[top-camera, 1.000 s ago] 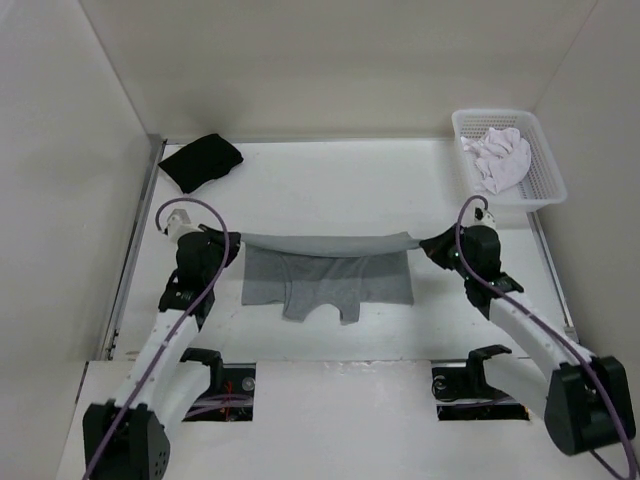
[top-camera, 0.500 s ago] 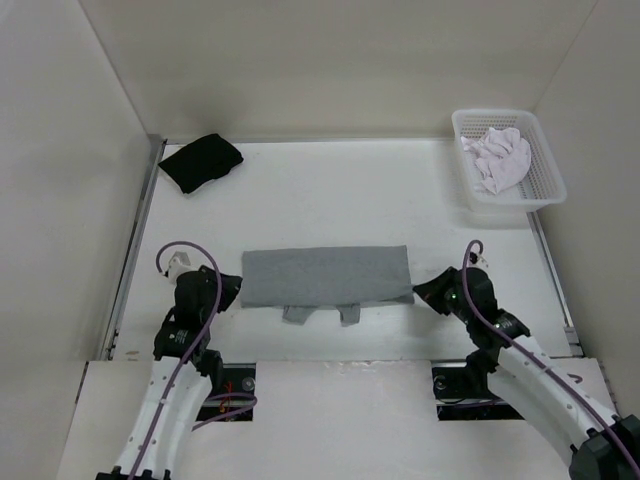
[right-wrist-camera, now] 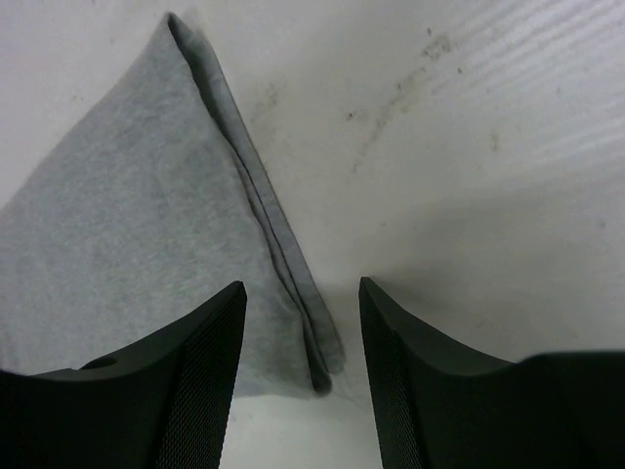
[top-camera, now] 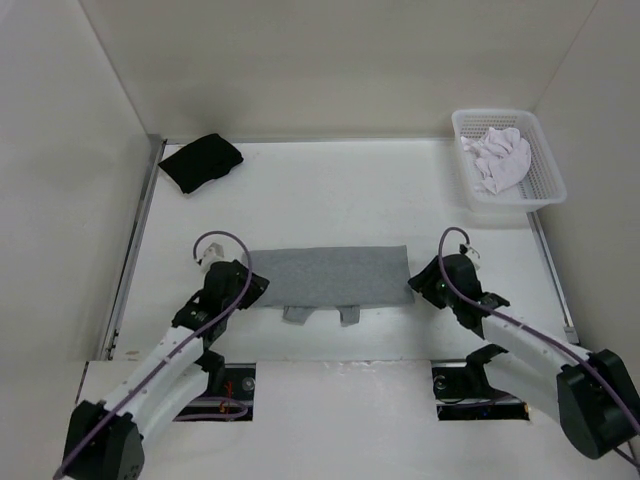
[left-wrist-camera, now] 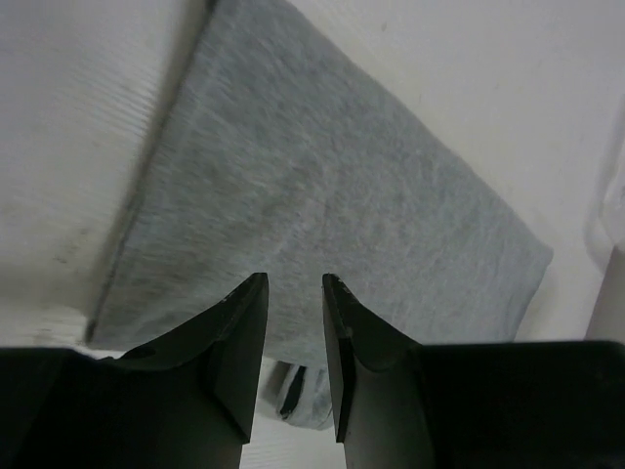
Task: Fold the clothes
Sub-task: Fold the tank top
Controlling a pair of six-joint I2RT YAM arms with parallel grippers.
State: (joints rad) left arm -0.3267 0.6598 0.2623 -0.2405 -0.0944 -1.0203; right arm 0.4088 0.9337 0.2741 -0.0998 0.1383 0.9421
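Note:
The clothes, a light-grey T-shirt (top-camera: pixel 330 275), lie folded into a flat band in the middle of the table, with small flaps sticking out at the near edge. My left gripper (top-camera: pixel 258 287) hovers at the band's left end. In the left wrist view its fingers (left-wrist-camera: pixel 295 283) stand a little apart over the grey fabric (left-wrist-camera: pixel 322 186), with nothing pinched between them. My right gripper (top-camera: pixel 415 287) is at the band's right end. In the right wrist view it (right-wrist-camera: pixel 301 288) is about half open, straddling the shirt's layered corner (right-wrist-camera: pixel 293 283) without touching it.
A black garment (top-camera: pixel 200 162) lies at the far left corner of the table. A white basket (top-camera: pixel 548 192) holding a white garment (top-camera: pixel 500 160) stands at the far right. Walls close in on the left, back and right sides.
Both grippers brought the lifted shirt edge toward the near side, laid it over the lower half and let go. Their jaws opened, the right one wider.

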